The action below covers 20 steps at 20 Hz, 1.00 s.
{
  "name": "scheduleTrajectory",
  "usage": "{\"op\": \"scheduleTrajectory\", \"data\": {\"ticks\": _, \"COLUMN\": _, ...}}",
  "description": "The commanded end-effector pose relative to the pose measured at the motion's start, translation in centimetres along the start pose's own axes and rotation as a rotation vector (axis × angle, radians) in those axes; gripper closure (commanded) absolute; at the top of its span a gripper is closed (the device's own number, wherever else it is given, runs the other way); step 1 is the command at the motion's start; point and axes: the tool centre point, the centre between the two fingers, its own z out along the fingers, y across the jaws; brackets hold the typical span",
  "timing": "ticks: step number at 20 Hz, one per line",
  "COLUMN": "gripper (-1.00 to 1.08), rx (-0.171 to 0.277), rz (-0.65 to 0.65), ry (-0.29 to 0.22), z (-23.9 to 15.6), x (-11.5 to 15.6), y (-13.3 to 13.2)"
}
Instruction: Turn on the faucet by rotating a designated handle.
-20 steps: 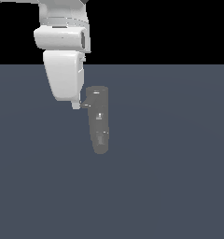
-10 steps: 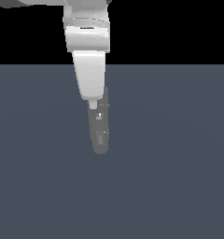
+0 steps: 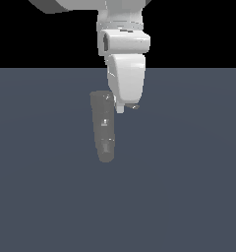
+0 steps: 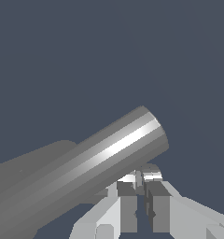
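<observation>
The white arm (image 3: 125, 54) hung over the dark grey floor (image 3: 189, 187), its lower end just beside the wide upper end of the faucet (image 3: 103, 129), on the exterior view's right. The faucet lay along the floor near the scene's middle, its narrow rounded end pointing toward the camera. At the wrist, the faucet (image 4: 100, 154) crossed close above the gripper (image 4: 141, 183), whose fingers (image 4: 127, 205) stood nearly together with only a thin gap, holding nothing.
</observation>
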Motion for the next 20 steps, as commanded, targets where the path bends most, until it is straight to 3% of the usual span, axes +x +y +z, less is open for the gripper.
{"op": "scheduleTrajectory", "data": {"ticks": 1, "gripper": 1.08, "rx": 0.000, "rz": 0.000, "ry": 0.000, "z": 0.0, "x": 0.0, "y": 0.0}}
{"op": "scheduleTrajectory", "data": {"ticks": 20, "gripper": 1.08, "rx": 0.000, "rz": 0.019, "ry": 0.001, "z": 0.0, "x": 5.9, "y": -4.8}}
